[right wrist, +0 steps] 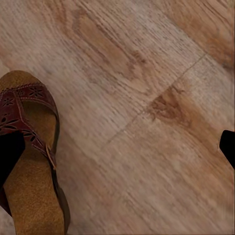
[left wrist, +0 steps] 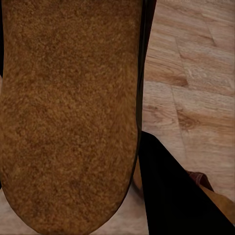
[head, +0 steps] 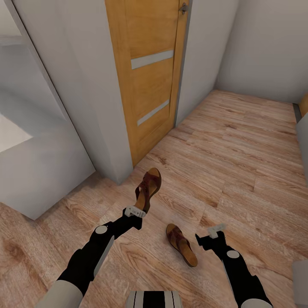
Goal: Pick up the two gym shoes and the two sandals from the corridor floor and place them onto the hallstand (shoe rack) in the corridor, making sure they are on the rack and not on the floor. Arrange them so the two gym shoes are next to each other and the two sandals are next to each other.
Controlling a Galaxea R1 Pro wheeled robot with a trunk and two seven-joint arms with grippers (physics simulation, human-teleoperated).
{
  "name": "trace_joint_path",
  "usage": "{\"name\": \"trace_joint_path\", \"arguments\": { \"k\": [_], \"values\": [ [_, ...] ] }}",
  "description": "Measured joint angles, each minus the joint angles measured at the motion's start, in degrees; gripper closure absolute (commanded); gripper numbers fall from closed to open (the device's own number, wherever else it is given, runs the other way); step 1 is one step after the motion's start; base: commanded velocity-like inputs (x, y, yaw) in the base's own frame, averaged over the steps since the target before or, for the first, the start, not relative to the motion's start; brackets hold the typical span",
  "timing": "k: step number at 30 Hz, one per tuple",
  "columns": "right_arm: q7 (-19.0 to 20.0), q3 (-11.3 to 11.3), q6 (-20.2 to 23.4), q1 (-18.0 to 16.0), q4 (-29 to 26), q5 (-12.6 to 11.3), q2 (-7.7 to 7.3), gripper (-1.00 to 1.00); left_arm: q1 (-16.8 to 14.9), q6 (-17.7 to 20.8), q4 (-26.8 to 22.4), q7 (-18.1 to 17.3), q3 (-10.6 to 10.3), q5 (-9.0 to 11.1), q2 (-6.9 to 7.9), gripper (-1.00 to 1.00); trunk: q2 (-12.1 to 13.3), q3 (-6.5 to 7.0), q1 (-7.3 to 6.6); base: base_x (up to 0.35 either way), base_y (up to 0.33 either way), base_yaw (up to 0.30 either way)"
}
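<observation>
My left gripper point(head: 137, 210) is shut on the heel end of one brown sandal point(head: 148, 186), which stands up off the corridor floor point(head: 239, 141) in front of the door. In the left wrist view that sandal's tan sole point(left wrist: 68, 112) sits close to the camera, beside a dark finger point(left wrist: 169, 196). The other sandal point(head: 182, 244) lies flat on the planks between my arms. My right gripper point(head: 212, 234) hovers open just to its right, touching nothing. The right wrist view shows this sandal point(right wrist: 29, 161) next to one finger point(right wrist: 10, 154). The gym shoes and the hallstand are out of view.
A wooden door point(head: 149, 72) with two pale strips stands straight ahead, set in grey walls. A pale grey block point(head: 42, 171) juts out at the left. A grey edge point(head: 302, 149) borders the floor on the right. Open planks stretch ahead to the right.
</observation>
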Motion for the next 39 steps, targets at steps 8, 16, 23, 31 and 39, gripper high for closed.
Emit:
{"name": "trace_joint_path", "arguments": {
  "k": [8, 16, 23, 31, 39],
  "values": [
    [-2.6, 0.2, 0.0, 0.0, 0.3, 0.3, 2.54, -1.0, -0.1, 0.1, -0.6, 0.2, 0.1, 0.1, -0.17, 1.0, 0.0, 0.0, 0.0, 0.0, 0.0, 0.0],
    [-5.1, 1.7, 0.1, 0.0, 0.4, 0.2, 3.48, -1.0, -0.1, 0.3, -0.8, 0.2, 0.1, 0.1, -0.1, 1.0, 0.0, 0.0, 0.0, 0.0, 0.0, 0.0],
    [-12.3, 3.3, 0.1, 0.0, 0.5, 0.1, 3.53, -1.0, -0.1, 0.7, -0.8, 0.2, 0.1, 0.0, -0.08, 1.0, -0.1, -1.33, 0.16, 0.0, 0.0, 0.0],
    [-12.4, 3.5, 0.1, 0.0, 0.5, 0.1, 3.54, -1.0, -0.1, 0.8, -0.8, 0.2, 0.1, 0.0, -0.08, 1.0, -0.2, -3.32, 0.37, 0.0, 0.0, 0.0],
    [-12.4, 3.5, 0.0, 0.0, 0.5, 0.2, 3.47, -1.0, -0.1, 0.8, -0.8, 0.2, 0.1, 0.1, -0.14, 1.0, -0.3, -5.5, 0.54, 0.0, 0.0, 0.0]
  ]
}}
